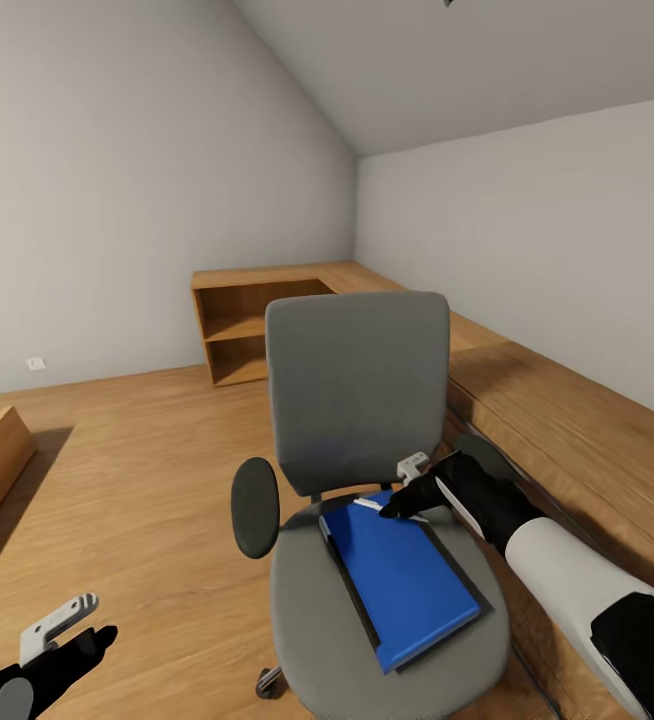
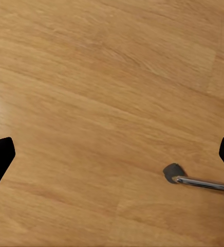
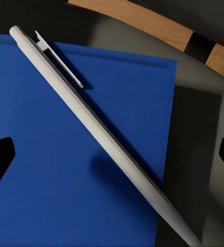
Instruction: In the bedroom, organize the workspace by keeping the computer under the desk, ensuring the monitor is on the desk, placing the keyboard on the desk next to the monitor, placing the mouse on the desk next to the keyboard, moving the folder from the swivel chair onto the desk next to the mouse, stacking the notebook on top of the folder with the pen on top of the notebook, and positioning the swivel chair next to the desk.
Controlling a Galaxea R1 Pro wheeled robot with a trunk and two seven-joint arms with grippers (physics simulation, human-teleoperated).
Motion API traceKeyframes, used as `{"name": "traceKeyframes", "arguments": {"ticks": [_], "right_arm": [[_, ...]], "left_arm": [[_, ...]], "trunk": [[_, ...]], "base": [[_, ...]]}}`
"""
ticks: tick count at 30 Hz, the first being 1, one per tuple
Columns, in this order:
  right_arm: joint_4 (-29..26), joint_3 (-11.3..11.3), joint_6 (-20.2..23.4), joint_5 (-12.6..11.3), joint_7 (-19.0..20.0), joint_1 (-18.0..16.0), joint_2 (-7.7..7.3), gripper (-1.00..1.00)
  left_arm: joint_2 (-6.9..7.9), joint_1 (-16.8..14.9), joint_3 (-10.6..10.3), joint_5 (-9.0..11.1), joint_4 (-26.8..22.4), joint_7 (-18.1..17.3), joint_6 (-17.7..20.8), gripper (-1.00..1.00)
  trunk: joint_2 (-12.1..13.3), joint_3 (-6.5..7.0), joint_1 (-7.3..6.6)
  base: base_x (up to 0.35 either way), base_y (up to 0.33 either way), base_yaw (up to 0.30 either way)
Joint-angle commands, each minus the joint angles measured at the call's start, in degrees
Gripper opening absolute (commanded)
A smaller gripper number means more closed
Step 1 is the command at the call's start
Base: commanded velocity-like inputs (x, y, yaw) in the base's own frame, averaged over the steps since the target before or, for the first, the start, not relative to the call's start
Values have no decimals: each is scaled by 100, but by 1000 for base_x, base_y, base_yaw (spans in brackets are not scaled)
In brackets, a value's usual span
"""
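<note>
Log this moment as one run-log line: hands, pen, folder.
right hand: open, over pen | pen: lying on folder | folder: on swivel chair seat | left hand: open, above floor

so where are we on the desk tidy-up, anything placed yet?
Nothing looks placed yet. The blue folder lies on the swivel chair seat, with the grey pen on top. In hand: the right gripper hovers open over the pen. The left gripper is open above the floor. All desk placements remain.
</note>
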Motion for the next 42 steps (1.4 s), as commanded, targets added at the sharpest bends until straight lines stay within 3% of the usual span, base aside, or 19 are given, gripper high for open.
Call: {"name": "traceKeyframes", "arguments": {"ticks": [1, 11, 30, 42], "right_arm": [[-10, 35, 29, -59, -24, -6, -8, 100], [-8, 29, 36, -59, -28, -6, -7, 100], [6, 35, 35, -50, -28, -6, -7, 100], [15, 35, 33, -50, -28, -6, -7, 100]], "left_arm": [[1, -4, 2, 61, -6, 49, 22, 100], [-1, -4, 2, 61, -6, 49, 25, 100], [0, -4, 6, 60, -6, 49, 9, 100], [1, -4, 23, 61, -6, 49, 12, 100]], "trunk": [[-3, -6, -1], [-83, -42, 43], [-484, -221, 263], [-484, -221, 263]], "base": [[0, 0, 0], [0, 0, 0], [0, 0, 0], [0, 0, 0]]}}
